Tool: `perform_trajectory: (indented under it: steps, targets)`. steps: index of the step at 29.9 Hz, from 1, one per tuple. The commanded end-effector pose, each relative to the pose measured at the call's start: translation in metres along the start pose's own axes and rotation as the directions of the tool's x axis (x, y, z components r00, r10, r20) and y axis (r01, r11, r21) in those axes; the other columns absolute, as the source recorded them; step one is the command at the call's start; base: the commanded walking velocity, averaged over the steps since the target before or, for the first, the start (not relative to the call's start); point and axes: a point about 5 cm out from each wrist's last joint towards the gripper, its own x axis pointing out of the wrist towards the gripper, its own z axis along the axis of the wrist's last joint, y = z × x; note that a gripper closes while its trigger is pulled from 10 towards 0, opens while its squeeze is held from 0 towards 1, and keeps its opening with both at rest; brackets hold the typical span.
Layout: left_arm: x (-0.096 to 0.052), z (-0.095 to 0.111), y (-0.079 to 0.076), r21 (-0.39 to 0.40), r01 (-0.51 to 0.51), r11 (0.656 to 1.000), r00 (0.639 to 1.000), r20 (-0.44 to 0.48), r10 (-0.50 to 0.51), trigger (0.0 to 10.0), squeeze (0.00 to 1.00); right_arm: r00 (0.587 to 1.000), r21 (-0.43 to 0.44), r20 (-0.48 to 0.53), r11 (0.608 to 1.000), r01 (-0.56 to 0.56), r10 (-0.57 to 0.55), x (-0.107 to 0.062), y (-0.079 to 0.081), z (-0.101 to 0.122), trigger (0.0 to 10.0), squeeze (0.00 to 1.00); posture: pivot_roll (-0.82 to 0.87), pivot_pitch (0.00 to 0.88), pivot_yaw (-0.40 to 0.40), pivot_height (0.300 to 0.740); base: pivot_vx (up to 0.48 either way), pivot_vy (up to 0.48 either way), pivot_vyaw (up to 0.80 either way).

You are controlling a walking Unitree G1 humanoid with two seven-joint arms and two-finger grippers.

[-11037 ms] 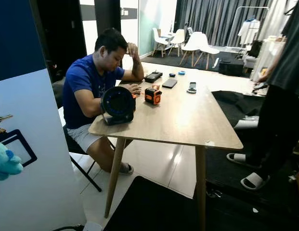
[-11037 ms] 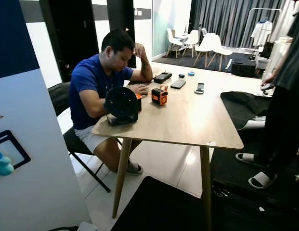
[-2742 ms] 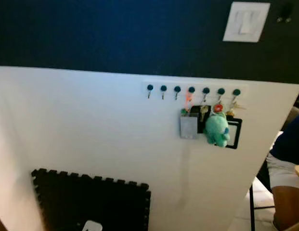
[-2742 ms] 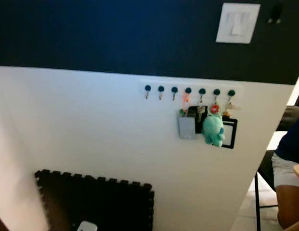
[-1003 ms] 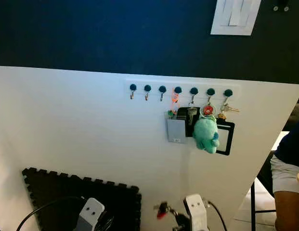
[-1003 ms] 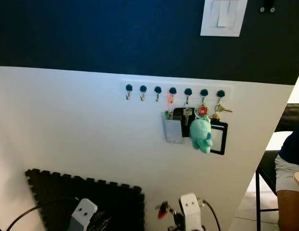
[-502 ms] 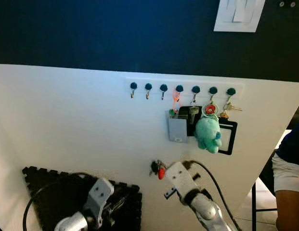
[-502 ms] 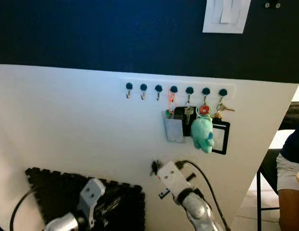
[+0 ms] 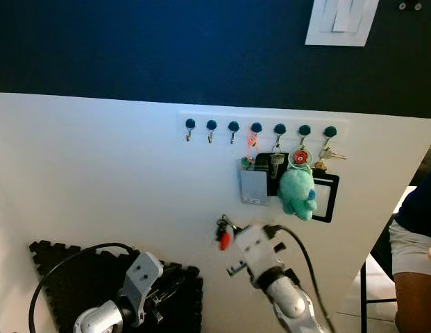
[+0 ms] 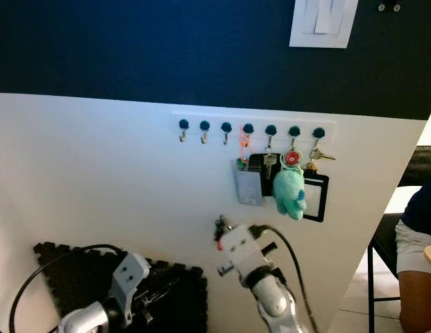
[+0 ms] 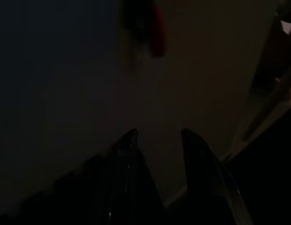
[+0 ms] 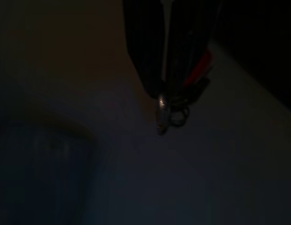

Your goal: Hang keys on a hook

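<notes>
A white rail of several blue-knobbed hooks [image 9: 260,127] runs across the white wall. Its three leftmost hooks [image 9: 211,126] are bare; the others carry keys and tags. My right gripper [image 9: 224,227] is raised in front of the wall below the rail, shut on a bunch of keys with a red tag [image 9: 223,237]. In the right wrist view the key ring [image 12: 171,114] hangs from the closed fingertips, close to the wall. My left gripper [image 9: 164,287] is low on the left, and its fingers [image 11: 129,143] stand apart with nothing between them.
A green plush toy [image 9: 297,193], a grey card [image 9: 253,187] and a black frame [image 9: 327,198] hang from the right-hand hooks. A light switch [image 9: 339,21] sits above. A black foam mat [image 9: 69,274] leans low on the wall. A person's leg [image 9: 413,277] is at the right edge.
My right arm has risen from the bottom edge, carrying the keys up and slightly left toward the rail. The left arm has also lifted into view.
</notes>
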Motion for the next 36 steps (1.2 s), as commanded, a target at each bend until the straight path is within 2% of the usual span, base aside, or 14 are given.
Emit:
perform_trajectory:
  steps: [1, 3, 4, 5, 6, 10, 14, 20, 23, 26, 27, 29, 33, 36]
  targets:
    - [-0.004, -0.002, -0.001, 0.004, 0.024, 1.000, 0.999, -0.021, -0.024, 10.0, 0.00, 1.000, 0.152, -0.015, 0.988, 0.006, -0.003, -0.002, -0.004, 0.001, 10.0, 0.00, 0.07, 0.024, 0.001, 0.740, 0.000, 0.000, 0.00]
    - [-0.005, -0.001, -0.001, 0.006, 0.036, 0.999, 0.999, -0.027, -0.036, 10.0, 0.00, 0.999, 0.338, -0.040, 0.941, -0.004, 0.019, 0.001, 0.003, 0.004, 10.0, 0.00, 0.07, 0.022, 0.000, 0.740, 0.000, 0.000, 0.00]
    - [-0.005, -0.001, -0.001, 0.006, 0.036, 0.999, 0.999, -0.027, -0.036, 10.0, 0.00, 0.999, 0.338, -0.040, 0.941, -0.004, 0.019, 0.001, 0.003, 0.004, 10.0, 0.00, 0.07, 0.022, 0.000, 0.740, 0.000, 0.000, 0.00]
    - [-0.005, -0.001, -0.001, 0.007, 0.041, 0.999, 0.999, -0.028, -0.040, 10.0, 0.00, 0.998, 0.422, -0.049, 0.907, -0.010, 0.034, 0.002, 0.007, 0.006, 10.0, 0.00, 0.08, 0.020, -0.002, 0.740, 0.000, 0.000, 0.00]
    - [-0.006, 0.001, -0.001, 0.009, 0.048, 0.999, 0.998, -0.031, -0.048, 10.0, 0.00, 0.997, 0.583, -0.027, 0.811, -0.048, 0.078, 0.005, 0.017, 0.016, 10.0, 0.00, 0.08, 0.019, -0.003, 0.740, 0.000, 0.000, 0.00]
    - [-0.007, 0.002, 0.000, 0.012, 0.052, 0.999, 0.998, -0.034, -0.051, 10.0, 0.00, 0.992, 0.604, 0.037, 0.789, -0.115, 0.117, 0.007, 0.024, 0.031, 10.0, 0.00, 0.08, 0.022, -0.004, 0.740, 0.000, 0.000, 0.00]
    - [-0.008, 0.004, 0.002, 0.012, 0.054, 0.998, 0.998, -0.035, -0.053, 10.0, 0.00, 0.975, 0.547, 0.121, 0.808, -0.221, 0.185, 0.008, 0.034, 0.049, 10.0, 0.00, 0.08, 0.024, -0.005, 0.740, 0.000, 0.000, 0.00]
    - [-0.008, 0.010, 0.006, 0.024, 0.047, 0.999, 0.999, -0.025, -0.047, 10.0, 0.00, 0.917, 0.478, 0.225, 0.782, -0.399, 0.331, 0.005, 0.049, 0.081, 10.0, 0.00, 0.08, 0.028, -0.006, 0.740, 0.000, 0.000, 0.00]
    - [-0.007, 0.013, 0.008, 0.022, 0.037, 0.999, 0.999, -0.013, -0.037, 10.0, 0.00, 0.889, 0.369, 0.230, 0.810, -0.456, 0.395, 0.003, 0.055, 0.090, 10.0, 0.00, 0.08, 0.030, -0.007, 0.740, 0.000, 0.000, 0.00]
    - [-0.007, 0.016, 0.009, 0.020, 0.031, 0.999, 1.000, -0.002, -0.031, 10.0, 0.00, 0.888, 0.294, 0.239, 0.842, -0.453, 0.394, 0.003, 0.055, 0.095, 10.0, 0.00, 0.08, 0.030, -0.007, 0.740, 0.000, 0.000, 0.00]
    - [-0.005, 0.022, 0.009, 0.015, 0.024, 1.000, 0.999, 0.025, -0.024, 10.0, 0.00, 0.884, 0.162, 0.267, 0.886, -0.434, 0.384, 0.005, 0.053, 0.104, 10.0, 0.00, 0.08, 0.032, -0.009, 0.740, 0.000, 0.000, 0.00]
    - [-0.003, 0.026, 0.009, 0.009, 0.020, 1.000, 0.999, 0.044, -0.021, 10.0, 0.00, 0.874, 0.044, 0.284, 0.905, -0.423, 0.395, 0.006, 0.051, 0.110, 10.0, 0.00, 0.08, 0.033, -0.009, 0.740, 0.000, 0.000, 0.00]
    - [0.000, 0.029, 0.008, 0.007, 0.021, 1.000, 0.998, 0.061, -0.021, 10.0, 0.00, 0.868, -0.061, 0.313, 0.920, -0.386, 0.385, 0.010, 0.047, 0.120, 10.0, 0.00, 0.08, 0.031, -0.008, 0.740, 0.000, 0.000, 0.00]
    - [0.001, 0.030, 0.008, 0.002, 0.022, 1.000, 0.997, 0.068, -0.022, 10.0, 0.00, 0.870, -0.082, 0.329, 0.929, -0.361, 0.367, 0.012, 0.043, 0.126, 10.0, 0.00, 0.08, 0.031, -0.008, 0.740, 0.000, 0.000, 0.00]
